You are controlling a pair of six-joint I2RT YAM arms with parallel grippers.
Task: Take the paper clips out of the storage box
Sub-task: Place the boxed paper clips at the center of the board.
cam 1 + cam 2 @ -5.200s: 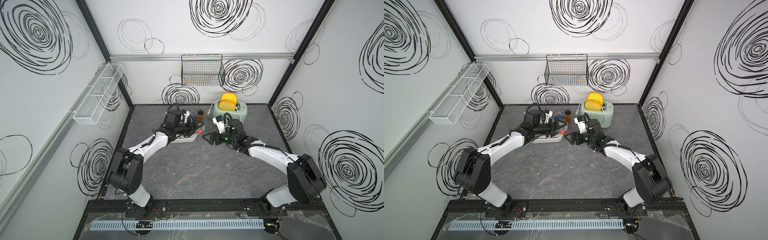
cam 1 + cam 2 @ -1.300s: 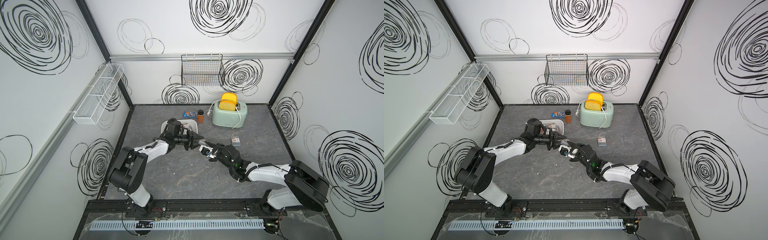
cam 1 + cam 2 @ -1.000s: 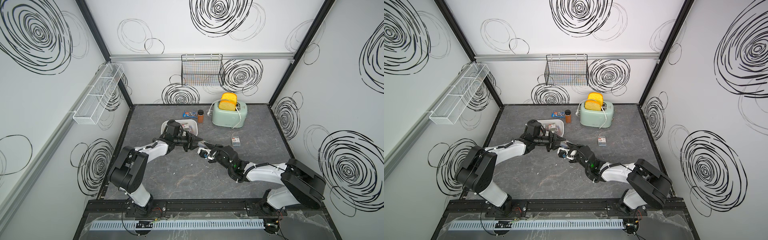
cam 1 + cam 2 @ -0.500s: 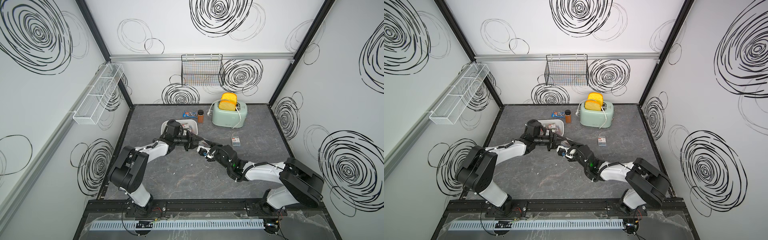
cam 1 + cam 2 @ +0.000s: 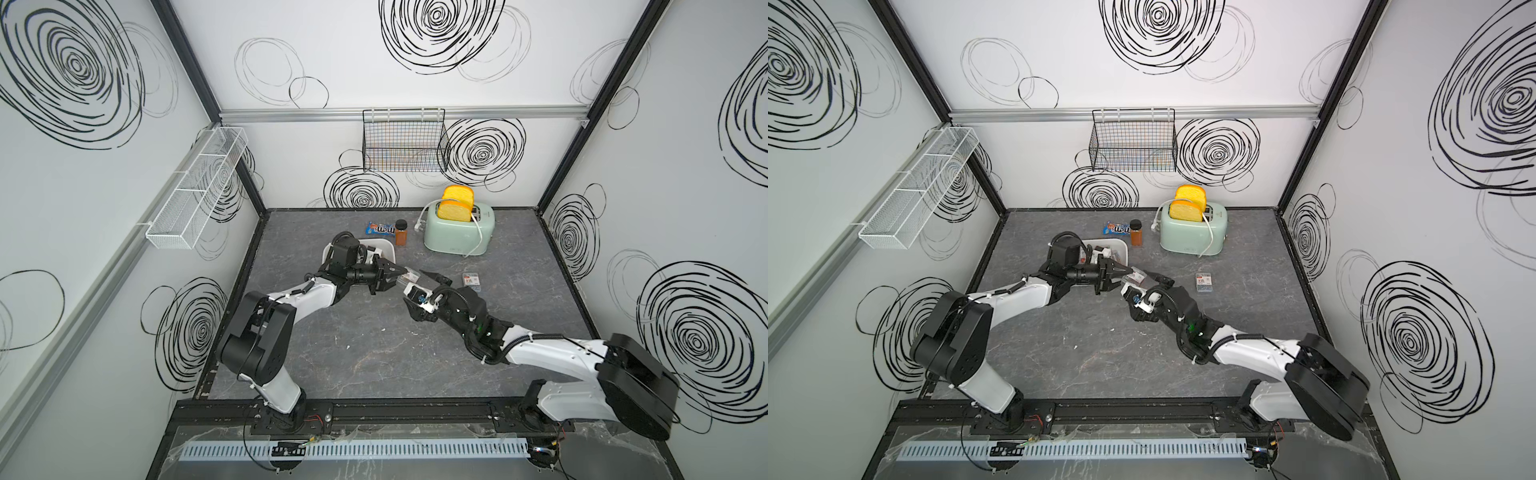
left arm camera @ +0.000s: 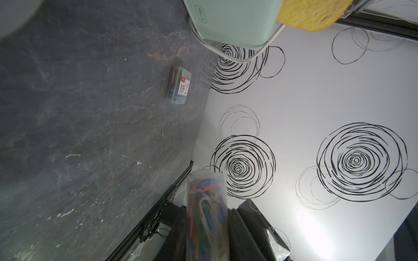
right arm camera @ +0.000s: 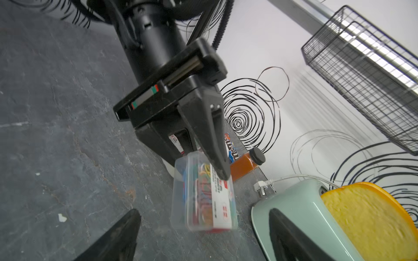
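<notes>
Your right gripper (image 7: 203, 214) gapes wide, fingertips (image 7: 126, 226) either side of a clip case (image 7: 203, 198), not touching. Your left gripper (image 5: 398, 273) is clamped on that case, off the table (image 5: 374, 353). A second case (image 5: 472, 279) lies flat near the toaster (image 5: 455, 232). Behind, the box (image 5: 388, 245) holds more cases (image 5: 375, 252).

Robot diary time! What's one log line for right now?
left pincer: shut on paper clip case | right pincer: open, straddling it | another case: flat on table | stage: handover, not taken yet
</notes>
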